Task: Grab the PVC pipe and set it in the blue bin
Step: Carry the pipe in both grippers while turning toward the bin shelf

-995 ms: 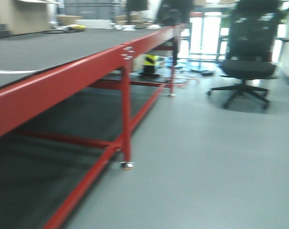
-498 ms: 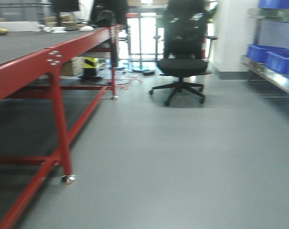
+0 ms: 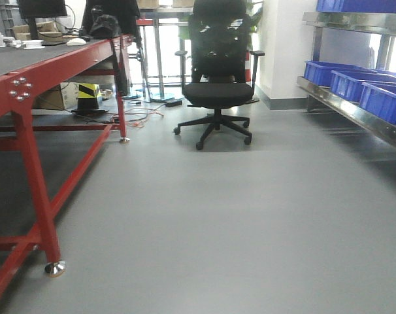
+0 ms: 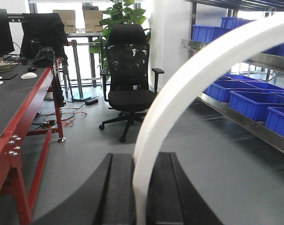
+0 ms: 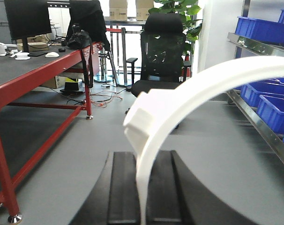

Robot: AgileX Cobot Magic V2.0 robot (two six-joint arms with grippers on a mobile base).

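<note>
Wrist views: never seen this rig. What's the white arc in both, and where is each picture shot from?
This is a two-armed robot on a mobile base. The front-facing view looks ahead from the body. It shows a red-framed table on the left, an office chair in the middle, and blue bins on a shelf at the right. Neither arm shows there.

The other two cameras sit on the wrists and look out along each tool. In the left wrist view, the left tool is closed on a white curved PVC pipe. In the right wrist view, the right tool grips PVC pipe too, with a squared block above the pads. I cannot tell whether that is one piece or two.
</note>
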